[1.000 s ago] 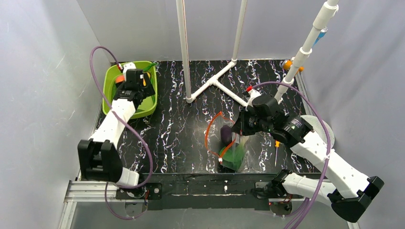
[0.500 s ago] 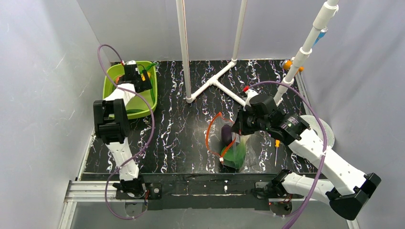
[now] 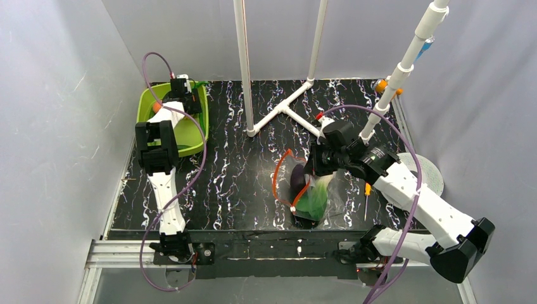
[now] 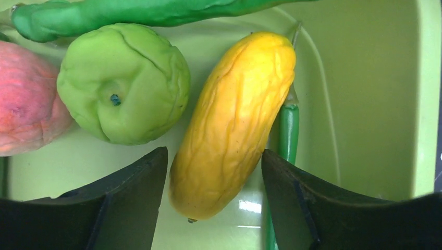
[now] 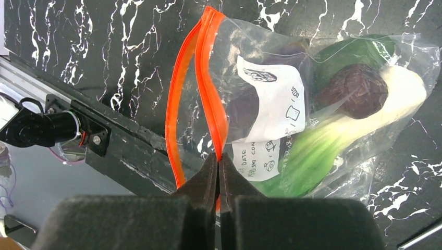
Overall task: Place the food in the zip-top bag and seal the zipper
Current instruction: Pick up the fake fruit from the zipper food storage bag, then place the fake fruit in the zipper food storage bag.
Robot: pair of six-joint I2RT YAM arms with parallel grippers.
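My left gripper (image 4: 211,166) is open inside the green bin (image 3: 187,138), its fingers either side of the yellow piece (image 4: 234,120). Beside it lie the round lime-green fruit (image 4: 122,83), the red-orange fruit (image 4: 26,99) and long green pods (image 4: 130,13). My right gripper (image 5: 219,156) is shut on the red-orange zipper (image 5: 211,99) of the clear zip-top bag (image 5: 312,114), holding its mouth open. Inside the bag lie the purple eggplant (image 5: 354,88) and the white-stalked leafy vegetable (image 5: 323,146). The bag (image 3: 316,193) sits mid-table in the top view, with the right gripper (image 3: 315,166) at its mouth.
White PVC pipes (image 3: 285,107) cross the back of the table. An orange-handled screwdriver (image 3: 366,196) lies right of the bag. A grey round disc (image 3: 430,174) sits at the right edge. The metal front rail (image 3: 266,250) runs along the near edge.
My left arm has reached forward and down and its gripper has moved further into the back of the green bin. My right gripper has stayed almost still at the bag's zipper.
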